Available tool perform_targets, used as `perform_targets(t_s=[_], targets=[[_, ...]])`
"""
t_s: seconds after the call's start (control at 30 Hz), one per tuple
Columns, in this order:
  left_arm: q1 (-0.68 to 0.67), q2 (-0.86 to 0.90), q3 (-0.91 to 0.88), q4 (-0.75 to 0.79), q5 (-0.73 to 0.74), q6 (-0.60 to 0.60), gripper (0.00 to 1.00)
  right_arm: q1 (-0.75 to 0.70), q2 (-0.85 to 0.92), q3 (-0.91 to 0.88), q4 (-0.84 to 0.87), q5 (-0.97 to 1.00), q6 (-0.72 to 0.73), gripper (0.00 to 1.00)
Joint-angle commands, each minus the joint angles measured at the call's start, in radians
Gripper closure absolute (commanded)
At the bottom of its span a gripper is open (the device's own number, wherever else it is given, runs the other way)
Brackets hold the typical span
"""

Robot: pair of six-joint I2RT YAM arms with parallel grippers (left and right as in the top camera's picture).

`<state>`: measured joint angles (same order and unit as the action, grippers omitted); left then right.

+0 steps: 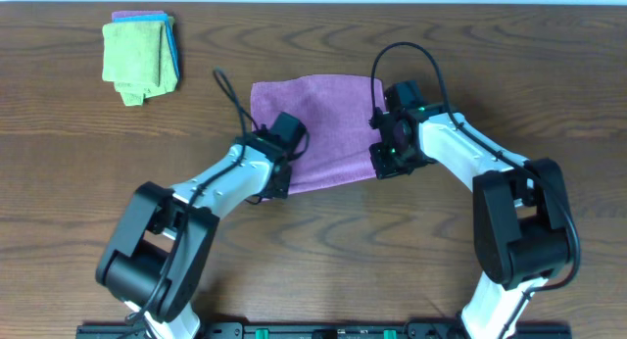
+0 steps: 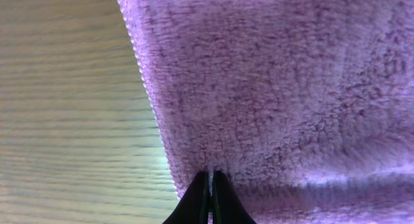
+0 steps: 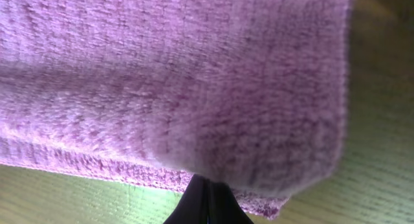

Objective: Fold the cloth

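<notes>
A purple cloth (image 1: 318,128) lies on the wooden table, its near part lifted and doubled over. My left gripper (image 1: 279,177) is shut on the cloth's near left corner; in the left wrist view the black fingertips (image 2: 210,179) pinch the purple pile (image 2: 278,88). My right gripper (image 1: 384,161) is shut on the cloth's near right corner; in the right wrist view the fingertips (image 3: 207,185) grip the cloth (image 3: 181,75) where the top layer curls over a lower edge.
A stack of folded cloths (image 1: 142,55), green on top with blue and pink beneath, lies at the back left. Black cables loop above both wrists. Bare wooden table (image 1: 549,74) surrounds the cloth.
</notes>
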<state>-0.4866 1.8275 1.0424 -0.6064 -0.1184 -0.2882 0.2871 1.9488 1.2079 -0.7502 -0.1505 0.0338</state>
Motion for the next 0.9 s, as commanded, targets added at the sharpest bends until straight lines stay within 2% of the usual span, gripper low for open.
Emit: perform_targets(t_s=[0.0,0.57,0.87], targets=[[0.043,-0.014,-0.028,-0.016,0.042,0.000,0.94,0.012,0.034,-0.065,-0.021,0.011,0.034,0.98],[0.056,-0.016,-0.047,-0.037,0.096,0.043,0.94,0.209,0.034,-0.165,0.051,-0.089,0.162,0.98],[0.056,-0.019,-0.047,-0.109,0.093,0.056,0.94,0.220,0.034,-0.165,0.016,-0.073,0.170,0.98]])
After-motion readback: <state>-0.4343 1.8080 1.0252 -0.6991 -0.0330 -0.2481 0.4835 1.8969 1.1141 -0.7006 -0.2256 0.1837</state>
